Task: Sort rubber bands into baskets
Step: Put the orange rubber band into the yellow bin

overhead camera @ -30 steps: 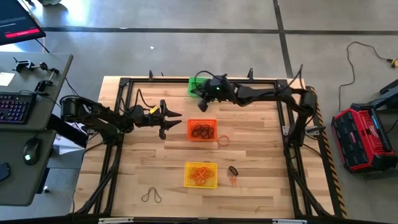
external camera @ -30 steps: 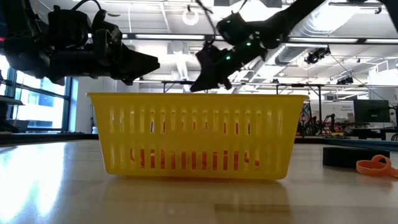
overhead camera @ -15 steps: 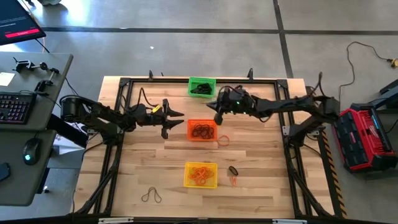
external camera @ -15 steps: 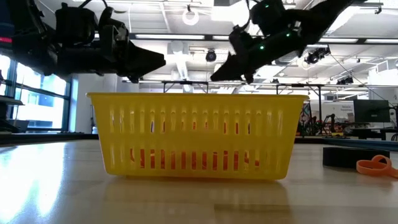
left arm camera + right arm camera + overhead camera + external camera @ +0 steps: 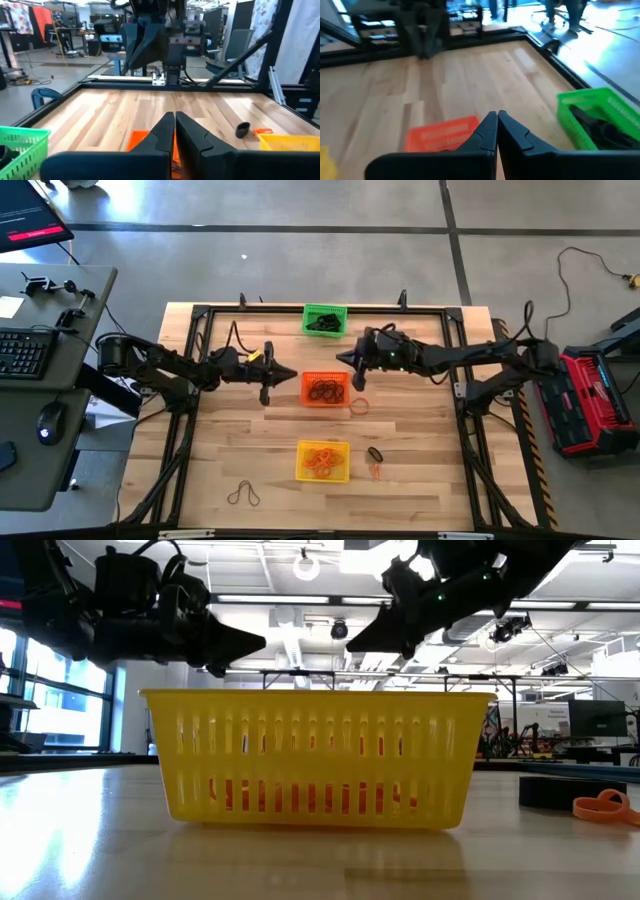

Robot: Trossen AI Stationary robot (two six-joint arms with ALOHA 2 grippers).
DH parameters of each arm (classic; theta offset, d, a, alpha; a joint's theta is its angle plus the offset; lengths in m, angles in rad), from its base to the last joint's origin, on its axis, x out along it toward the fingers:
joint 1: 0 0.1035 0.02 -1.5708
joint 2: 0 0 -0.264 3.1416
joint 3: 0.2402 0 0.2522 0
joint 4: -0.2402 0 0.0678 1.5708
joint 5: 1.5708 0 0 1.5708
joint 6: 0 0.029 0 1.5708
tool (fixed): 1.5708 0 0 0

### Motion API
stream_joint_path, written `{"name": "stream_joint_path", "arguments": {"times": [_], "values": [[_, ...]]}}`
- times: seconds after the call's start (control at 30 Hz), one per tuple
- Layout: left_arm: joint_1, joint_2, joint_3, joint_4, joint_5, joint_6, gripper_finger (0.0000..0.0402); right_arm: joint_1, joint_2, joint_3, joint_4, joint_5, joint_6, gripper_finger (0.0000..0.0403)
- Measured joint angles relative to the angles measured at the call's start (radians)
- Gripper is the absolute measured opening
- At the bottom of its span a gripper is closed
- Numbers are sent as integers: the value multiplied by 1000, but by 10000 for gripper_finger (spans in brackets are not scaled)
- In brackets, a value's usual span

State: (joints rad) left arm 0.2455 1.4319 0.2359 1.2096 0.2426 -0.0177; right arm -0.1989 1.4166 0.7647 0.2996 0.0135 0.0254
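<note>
With both tools empty and closed, left tool (image 5: 290,369) and right tool (image 5: 341,357) flanking the orange basket (image 5: 325,389), I judge the next step is collecting the loose rubber bands (image 5: 375,462) right of the yellow basket (image 5: 323,461).

You see even overhead light, ceiling lamps (image 5: 310,568) glaring upper centre in the low view, arms silhouetted, right wrist view softly blurred, bright upper right.

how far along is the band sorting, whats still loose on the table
Mostly done: the green basket, orange basket and yellow basket all hold bands. Nothing is in hand; the left gripper and right gripper hover shut and empty. Left: orange loop, thick black band, orange band, dark loops.
</note>
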Motion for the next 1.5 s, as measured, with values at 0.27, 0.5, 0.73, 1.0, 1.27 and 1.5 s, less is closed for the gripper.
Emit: {"name": "stream_joint_path", "arguments": {"times": [0.27, 0.5, 0.73, 1.0, 1.27, 1.5], "values": [[0, 0, 0, -30, 2, 28, 1, 4, -38, 0, -54, -15, 1, 0], [-16, 0, 0, -66, 19, 35, 1, 80, -61, 0, -224, 41, 28, 0], [-46, 0, 0, -82, 19, 81, 0, 205, -61, 0, -382, 50, 164, 3], [-58, 0, 0, -91, 16, 75, 0, 352, -61, 1, -445, 69, 292, 55], [-58, 0, 0, -91, 16, 72, 0, 510, -61, 1, -467, 88, 453, 128], [-58, 0, 0, -91, 16, 71, 0, 621, -61, 1, -494, 86, 784, 138]]}}
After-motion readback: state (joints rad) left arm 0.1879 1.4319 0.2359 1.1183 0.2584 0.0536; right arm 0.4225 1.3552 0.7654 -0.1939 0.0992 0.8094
